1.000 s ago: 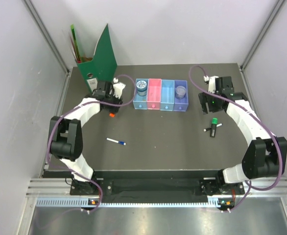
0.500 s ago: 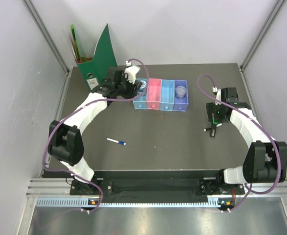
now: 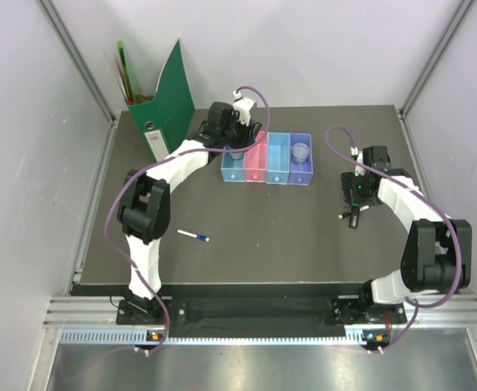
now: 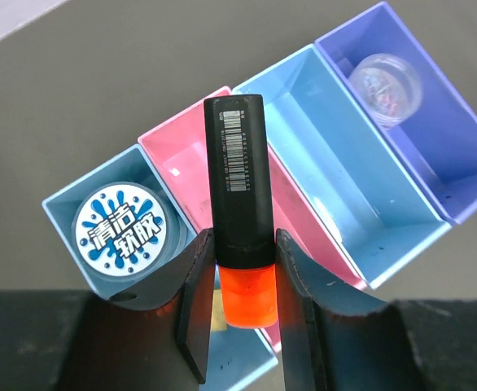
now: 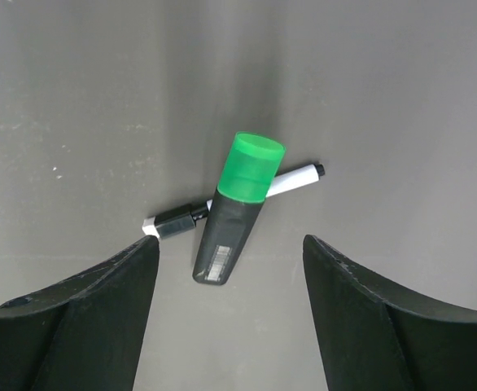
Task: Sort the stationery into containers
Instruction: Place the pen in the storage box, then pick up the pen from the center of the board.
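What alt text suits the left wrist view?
The left claw grips an orange-and-black highlighter over a blue tray with a labelled disc and a pink tray. Beside them sit a light blue tray and a purple tray holding a clear disc.

Your left arm [image 3: 181, 157] reaches far forward and inward from its base, and your left gripper [image 4: 240, 244] has its 2 fingers clamped on the orange-and-black highlighter [image 4: 234, 171]. Your right arm [image 3: 405, 199] is bent at the elbow with the forearm angled inward. Your right gripper [image 5: 230, 244] points down, its 2 fingers spread wide and holding nothing.
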`<state>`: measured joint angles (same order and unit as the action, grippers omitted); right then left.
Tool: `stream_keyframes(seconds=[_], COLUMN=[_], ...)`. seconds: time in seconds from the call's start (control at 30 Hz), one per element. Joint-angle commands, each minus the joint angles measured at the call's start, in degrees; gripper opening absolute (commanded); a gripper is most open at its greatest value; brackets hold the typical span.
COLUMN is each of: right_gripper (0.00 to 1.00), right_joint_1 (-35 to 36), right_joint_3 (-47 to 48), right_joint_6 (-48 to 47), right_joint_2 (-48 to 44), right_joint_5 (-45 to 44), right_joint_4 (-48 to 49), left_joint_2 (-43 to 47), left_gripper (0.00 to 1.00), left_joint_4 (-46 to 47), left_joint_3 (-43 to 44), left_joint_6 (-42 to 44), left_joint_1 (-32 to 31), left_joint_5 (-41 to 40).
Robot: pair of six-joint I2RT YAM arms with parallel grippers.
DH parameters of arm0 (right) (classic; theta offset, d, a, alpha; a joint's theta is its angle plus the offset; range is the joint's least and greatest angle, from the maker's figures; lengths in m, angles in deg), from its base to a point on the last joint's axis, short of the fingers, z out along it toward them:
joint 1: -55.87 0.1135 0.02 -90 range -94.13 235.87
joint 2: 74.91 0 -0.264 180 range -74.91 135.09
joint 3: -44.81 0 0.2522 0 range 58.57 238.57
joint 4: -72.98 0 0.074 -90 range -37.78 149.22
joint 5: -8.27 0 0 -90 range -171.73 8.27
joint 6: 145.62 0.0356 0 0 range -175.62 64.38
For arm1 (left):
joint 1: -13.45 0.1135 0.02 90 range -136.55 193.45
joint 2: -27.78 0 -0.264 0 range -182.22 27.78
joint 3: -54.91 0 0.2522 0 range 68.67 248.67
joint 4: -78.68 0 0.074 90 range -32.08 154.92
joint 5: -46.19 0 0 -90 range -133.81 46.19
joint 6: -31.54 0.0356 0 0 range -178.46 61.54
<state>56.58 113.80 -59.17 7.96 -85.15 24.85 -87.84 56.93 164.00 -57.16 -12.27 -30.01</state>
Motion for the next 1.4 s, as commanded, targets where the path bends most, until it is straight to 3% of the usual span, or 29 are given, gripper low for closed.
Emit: stream_keyframes(seconds=[0.0, 0.57, 1.07, 1.37], right_gripper=[0.7, 0.68, 0.65, 0.51], right_joint_1=[-0.3, -0.4, -0.3, -0.3], right_joint_3=[2.7, 6.9, 6.7, 6.7], right_joint_6=[1.1, 1.3, 1.7, 2.1], right_joint_2=[2.7, 11.7, 13.0, 12.7], right_joint_5=[-0.3, 0.2, 0.3, 0.3], right_joint_4=[2.7, 5.6, 7.6, 7.3], left_joint_2=[-1.5, -3.7, -6.0, -7.0], left_gripper=[0.0, 0.0, 0.0, 0.0], left_joint_4=[5.1, 6.0, 6.4, 7.5], left_joint_3=[3.4, 3.1, 1.4, -0.2], left_joint_6=[-2.8, -4.3, -3.5, -2.7], left_joint_1=[-0.5, -2.1, -3.1, -3.2], left_joint_5=[-1.2, -2.3, -3.8, -5.3])
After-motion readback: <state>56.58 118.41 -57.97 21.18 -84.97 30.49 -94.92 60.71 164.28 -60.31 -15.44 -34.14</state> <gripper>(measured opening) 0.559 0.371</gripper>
